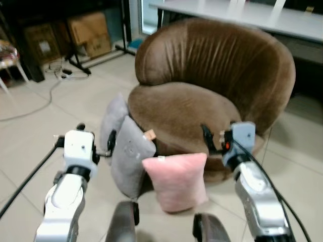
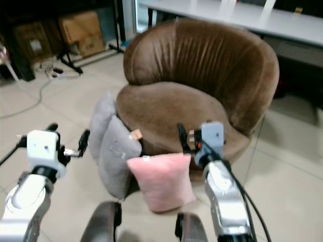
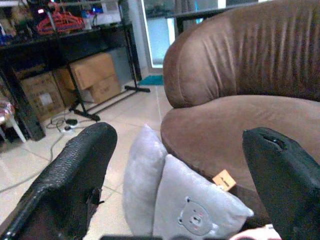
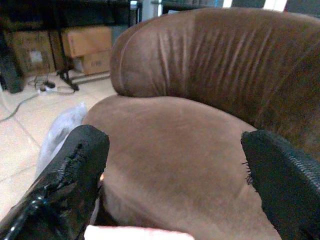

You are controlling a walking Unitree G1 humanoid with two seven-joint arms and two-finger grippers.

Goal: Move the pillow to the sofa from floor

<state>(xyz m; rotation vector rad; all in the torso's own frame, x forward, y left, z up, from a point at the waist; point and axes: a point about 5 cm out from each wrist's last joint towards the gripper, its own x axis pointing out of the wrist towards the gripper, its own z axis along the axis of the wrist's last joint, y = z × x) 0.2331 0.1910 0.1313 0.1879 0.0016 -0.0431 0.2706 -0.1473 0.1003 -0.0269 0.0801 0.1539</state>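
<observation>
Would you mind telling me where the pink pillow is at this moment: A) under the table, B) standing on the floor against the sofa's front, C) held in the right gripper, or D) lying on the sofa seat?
B: the pink pillow stands on the tiled floor, leaning against the front of the brown sofa beside two grey pillows.

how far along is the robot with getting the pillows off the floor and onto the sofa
Nothing looks done: the brown sofa seat is bare. The pink pillow and two grey pillows stand on the floor against its front. In hand: the left gripper and right gripper are raised either side of them, jaws open, holding nothing. Grasping, lifting and placing remain.
</observation>
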